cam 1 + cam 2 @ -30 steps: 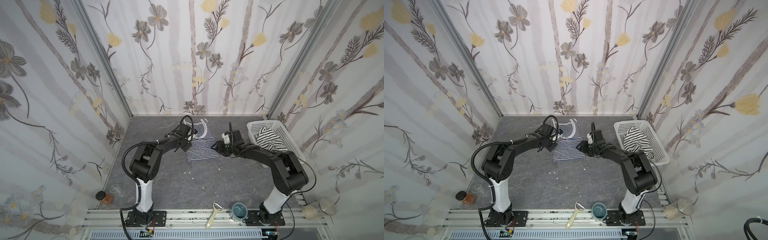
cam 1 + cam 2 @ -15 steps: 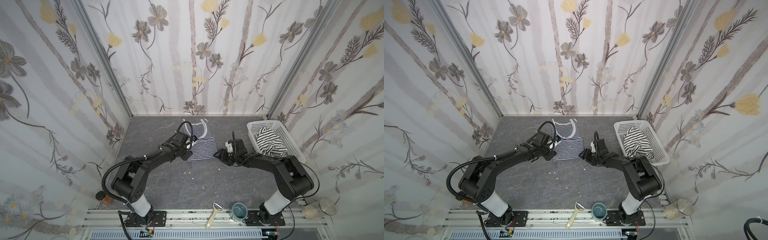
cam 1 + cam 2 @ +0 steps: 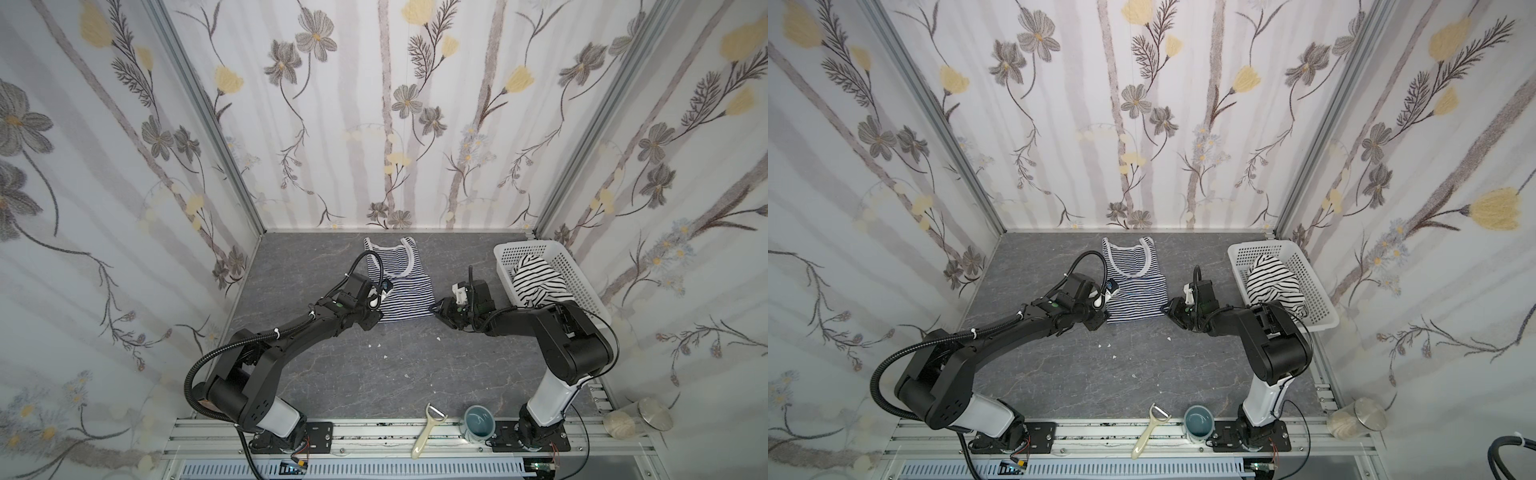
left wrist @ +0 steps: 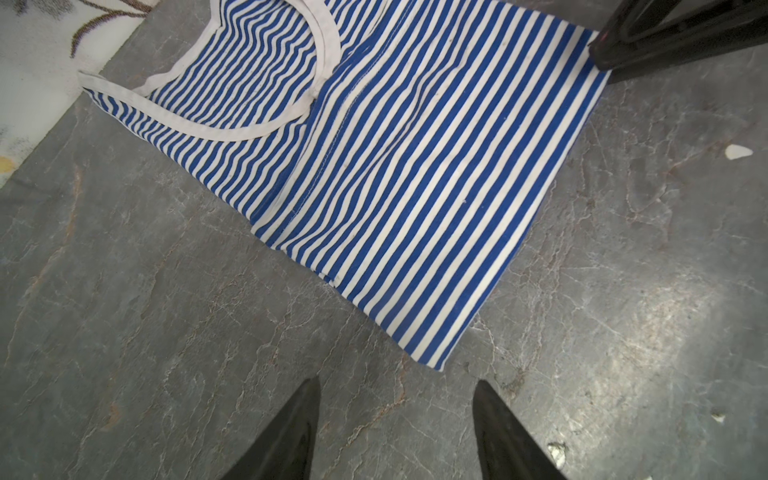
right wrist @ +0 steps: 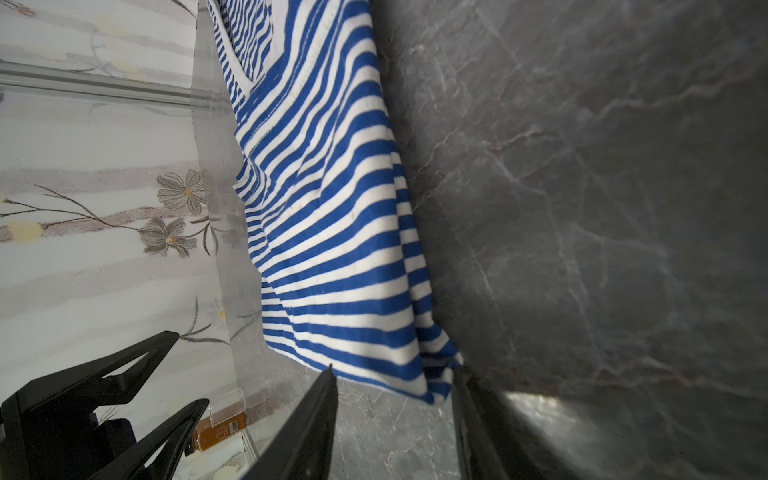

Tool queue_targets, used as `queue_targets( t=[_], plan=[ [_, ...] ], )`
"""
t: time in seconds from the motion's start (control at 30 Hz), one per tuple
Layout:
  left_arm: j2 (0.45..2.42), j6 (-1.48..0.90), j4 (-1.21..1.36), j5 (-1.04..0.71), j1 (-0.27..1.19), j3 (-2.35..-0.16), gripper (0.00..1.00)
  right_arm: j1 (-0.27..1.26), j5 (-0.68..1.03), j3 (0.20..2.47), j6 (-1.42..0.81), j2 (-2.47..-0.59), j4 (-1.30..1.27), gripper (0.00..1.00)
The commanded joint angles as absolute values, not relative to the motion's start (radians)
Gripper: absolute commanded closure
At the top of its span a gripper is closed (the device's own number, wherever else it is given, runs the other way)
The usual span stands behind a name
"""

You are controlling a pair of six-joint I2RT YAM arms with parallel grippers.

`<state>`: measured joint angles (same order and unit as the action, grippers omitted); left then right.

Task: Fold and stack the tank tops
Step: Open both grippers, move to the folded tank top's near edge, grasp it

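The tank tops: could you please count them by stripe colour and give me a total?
Navy-and-white striped tank top, on the table: 1
Black-and-white striped tank top, in the basket: 1
Total: 2

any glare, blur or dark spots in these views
Left wrist: sharp, with a glare patch on the table. Right wrist: table dim but for one bright patch, navy top sharp. Both top views: soft even light, no strong glare.

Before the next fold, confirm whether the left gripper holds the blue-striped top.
No: the left gripper is open and empty, short of the blue-striped top.
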<state>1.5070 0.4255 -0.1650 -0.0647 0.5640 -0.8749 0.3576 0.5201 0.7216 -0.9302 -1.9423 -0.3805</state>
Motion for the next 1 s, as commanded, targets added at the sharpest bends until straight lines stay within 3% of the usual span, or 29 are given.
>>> queue_targets(
  t=[0.0,0.07,0.17,0.4,0.97],
  plan=[
    [1.491,0.442,-0.143,-0.069,0.571,-0.856,0.4,0.355,0.509,0.722,-0.958,-1.97,-0.39,0.56],
    [1.486,0.451,-0.143,-0.066,0.578,-0.843,0.4,0.352,0.513,0.726,-0.962,-1.977,-0.395,0.57],
    [1.484,0.474,-0.143,-0.066,0.593,-0.826,0.4,0.351,0.521,0.724,-0.968,-1.97,-0.4,0.67],
    [1.531,0.522,-0.111,-0.038,0.627,-0.815,0.39,0.351,0.534,0.741,-0.965,-1.944,-0.388,1.0],
    [1.699,0.572,-0.024,0.046,0.644,-0.874,0.39,0.377,0.531,0.785,-0.954,-1.827,-0.3,1.0]
  ],
)
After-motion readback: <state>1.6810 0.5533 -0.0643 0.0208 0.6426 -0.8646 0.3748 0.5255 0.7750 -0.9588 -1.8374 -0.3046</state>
